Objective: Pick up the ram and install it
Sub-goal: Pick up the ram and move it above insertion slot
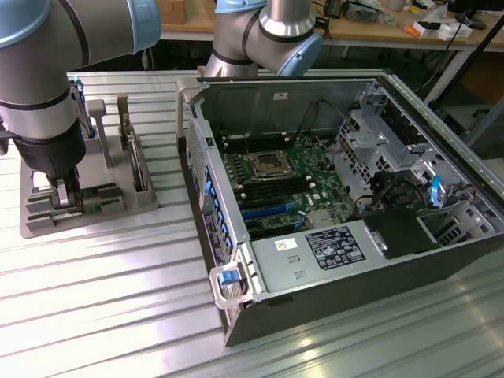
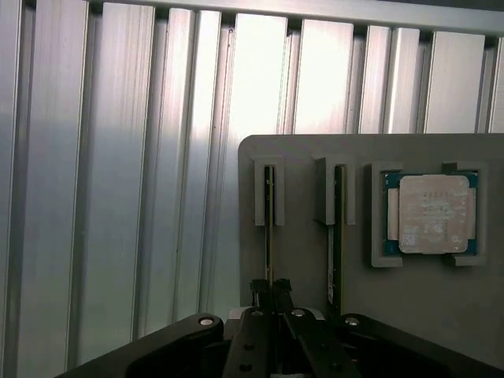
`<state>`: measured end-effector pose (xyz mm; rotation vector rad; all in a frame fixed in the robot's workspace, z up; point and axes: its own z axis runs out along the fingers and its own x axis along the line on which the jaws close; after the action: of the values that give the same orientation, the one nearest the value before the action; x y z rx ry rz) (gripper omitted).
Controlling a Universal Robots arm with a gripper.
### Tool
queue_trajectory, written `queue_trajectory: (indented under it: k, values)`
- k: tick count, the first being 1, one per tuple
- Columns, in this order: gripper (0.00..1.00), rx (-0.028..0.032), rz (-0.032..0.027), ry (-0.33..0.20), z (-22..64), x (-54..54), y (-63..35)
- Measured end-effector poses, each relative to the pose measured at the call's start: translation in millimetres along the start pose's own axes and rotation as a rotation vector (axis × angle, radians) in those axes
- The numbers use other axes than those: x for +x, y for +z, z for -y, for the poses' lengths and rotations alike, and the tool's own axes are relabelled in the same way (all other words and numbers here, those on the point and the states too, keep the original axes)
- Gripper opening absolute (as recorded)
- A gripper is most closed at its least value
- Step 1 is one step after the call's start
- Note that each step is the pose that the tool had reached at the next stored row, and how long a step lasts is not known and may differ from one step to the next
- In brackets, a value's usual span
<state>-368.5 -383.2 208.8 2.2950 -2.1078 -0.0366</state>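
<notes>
Surface: ribbed aluminium table (image 1: 118, 315), with a cluttered workbench along the back at 12 o'clock in the exterior view.
Tray: a grey fixture tray (image 1: 87, 222) sits at 9 o'clock, near the open computer case (image 1: 315, 315).
Ram: the ram (image 2: 269, 228) stands on edge in the slot blocks nearest the tray's edge, at 8 o'clock in the exterior view.
Gripper: the gripper (image 2: 271, 290) is down on the tray over that stick. Its jaws are drawn in against the ram's two faces, and I judge them clamped on it.
Neighbours: a second stick (image 2: 335, 236) stands in the slot just beside, and a square processor chip (image 2: 430, 214) lies in its nest beyond.
Case: the motherboard (image 1: 291, 185) is exposed, at 3 o'clock from the tray.
Risk, binding: any tilt of the wrist would likely wedge the thin board in its slot blocks or drag the tray.
Risk, slipping: the narrow pinch on smooth faces could let the stick rotate.
Risk, neighbour: a finger could catch the second stick, since it stands so close.
Writing: the power supply (image 1: 315, 268) carries a black label (image 1: 332, 246) and a white sticker (image 1: 285, 245), both unreadable. The print on the chip is too faint to read, and no brand can be made out.
</notes>
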Motion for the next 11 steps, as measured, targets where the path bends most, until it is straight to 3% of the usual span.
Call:
queue_trajectory:
  k: [5,11]
  values:
    - [0.12,-0.0001,0.0001,0.000,-0.1,0.0,-3.0]
    - [0.12,0.0001,0.0018,0.000,-0.8,0.0,-24.3]
